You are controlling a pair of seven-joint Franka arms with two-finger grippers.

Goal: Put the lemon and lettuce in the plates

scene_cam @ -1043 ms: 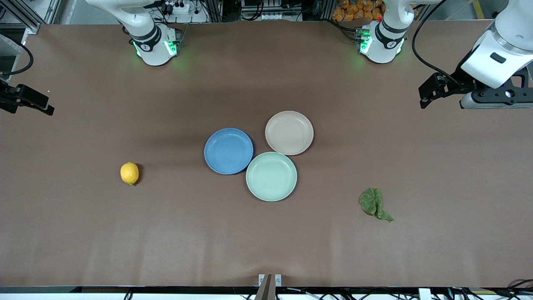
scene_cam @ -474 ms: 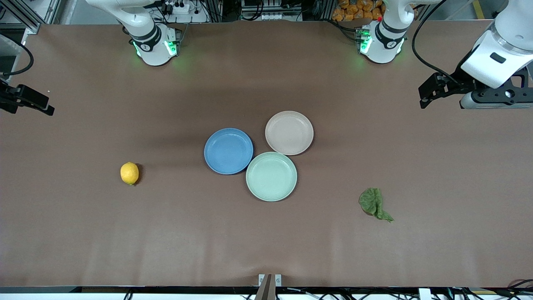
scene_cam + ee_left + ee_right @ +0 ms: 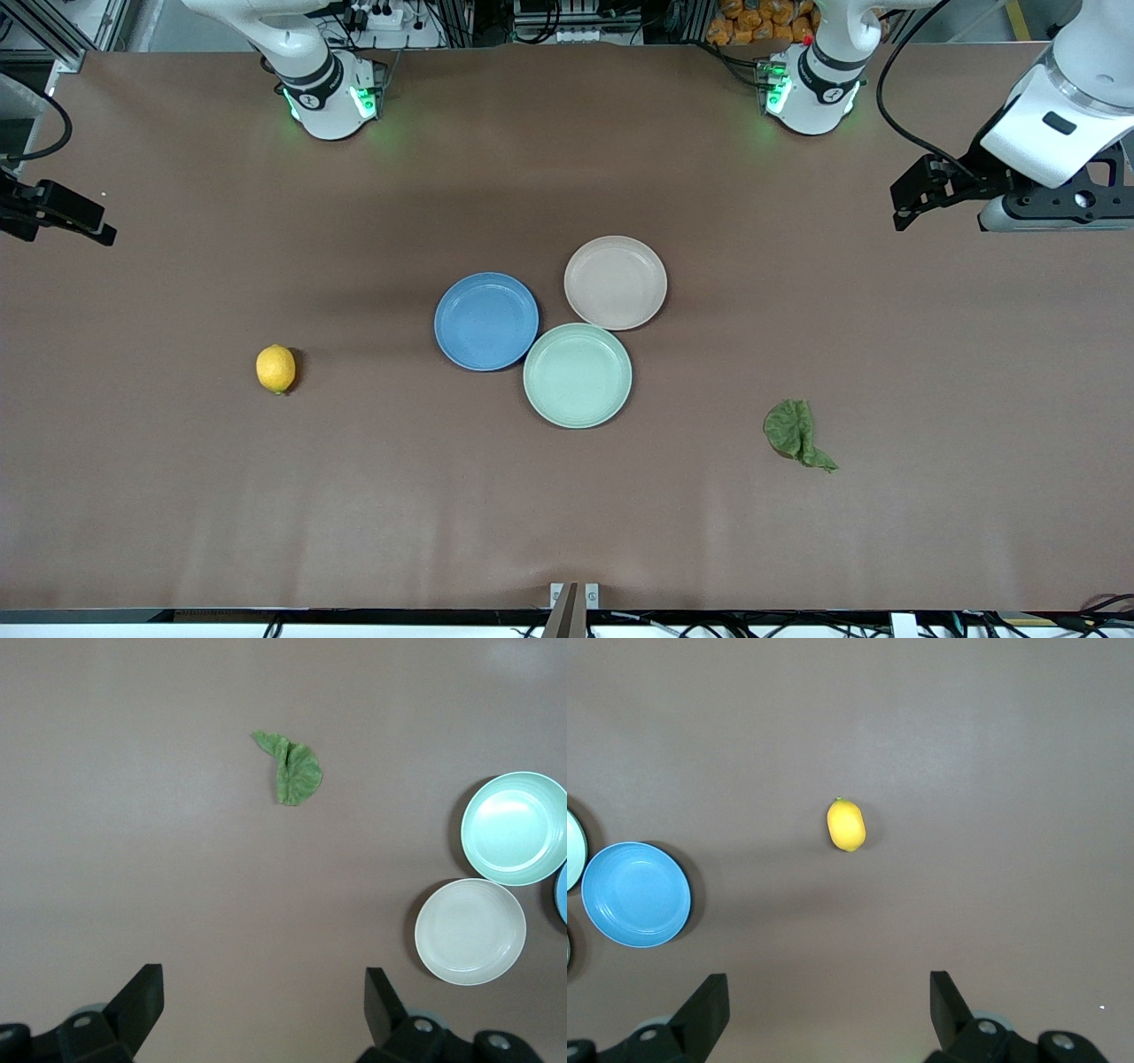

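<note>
The yellow lemon (image 3: pixel 275 368) lies on the table toward the right arm's end; it also shows in the right wrist view (image 3: pixel 846 825). The dark green lettuce (image 3: pixel 795 432) lies toward the left arm's end, nearer the front camera than the plates, and shows in the left wrist view (image 3: pixel 294 771). The blue plate (image 3: pixel 486 321) and the beige-pink plate (image 3: pixel 615 282) sit empty mid-table. My left gripper (image 3: pixel 921 190) hangs open and empty (image 3: pixel 263 1001) high over the left arm's end. My right gripper (image 3: pixel 71 217) hangs open and empty (image 3: pixel 828 1005) over the right arm's end.
A pale mint-green plate (image 3: pixel 577 375) touches both other plates, nearer the front camera than they are. The brown table (image 3: pixel 567 514) is bare around the lemon and the lettuce. The arm bases stand along the table's back edge.
</note>
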